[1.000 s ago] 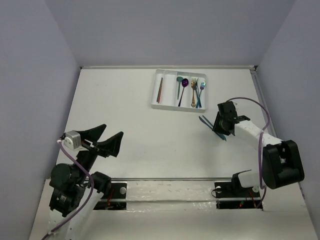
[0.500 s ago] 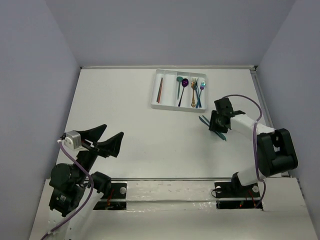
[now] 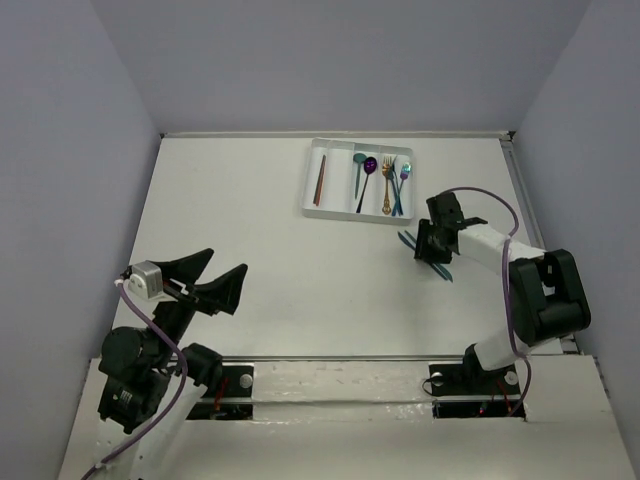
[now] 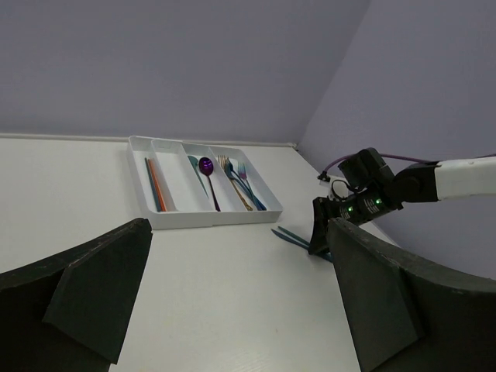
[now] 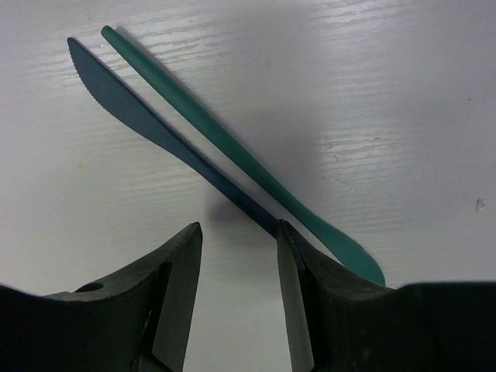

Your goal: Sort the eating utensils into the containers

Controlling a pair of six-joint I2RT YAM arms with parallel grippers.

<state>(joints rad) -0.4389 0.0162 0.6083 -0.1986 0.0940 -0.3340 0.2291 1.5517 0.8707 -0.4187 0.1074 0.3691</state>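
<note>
Tray [image 3: 338, 180], white, long narrow compartments, at 12 o'clock on the table [image 3: 260, 220].

Top view:
- Red-orange chopsticks [image 3: 320, 180] lie in the leftmost compartment.
- Teal spoon [image 3: 358, 172] and purple spoon [image 3: 368, 172] lie side by side further right.
- Gold fork [image 3: 386, 185] and blue fork [image 3: 397, 192] lie toward the right end.
- Right gripper [image 3: 425, 248] is low over the table at 5 o'clock from the tray, just beside it, above 2 loose pieces. The teal utensil [image 3: 408, 241] shows at its 9 o'clock side.
- Left gripper [image 3: 212, 278] sits at 8 o'clock of the table, well apart from everything, its fingers spread wide with nothing between them.

Left wrist view:
- 2 dark fingers [image 4: 93, 287] frame the picture, wide apart.
- The tray lies at 11 o'clock.
- The right gripper stands tip-down on the table at 2 o'clock, the loose pieces at its foot.

Right wrist view:
- Dark blue knife [image 5: 143, 122], serrated, and the teal utensil lie side by side on the table, both running from 10 o'clock to 4 o'clock.
- The 2 fingers [image 5: 174, 294] stand apart and clamp nothing.
- The knife's handle end runs to the inner edge of the right-hand finger. The teal utensil's broad end passes outside that finger.
</note>
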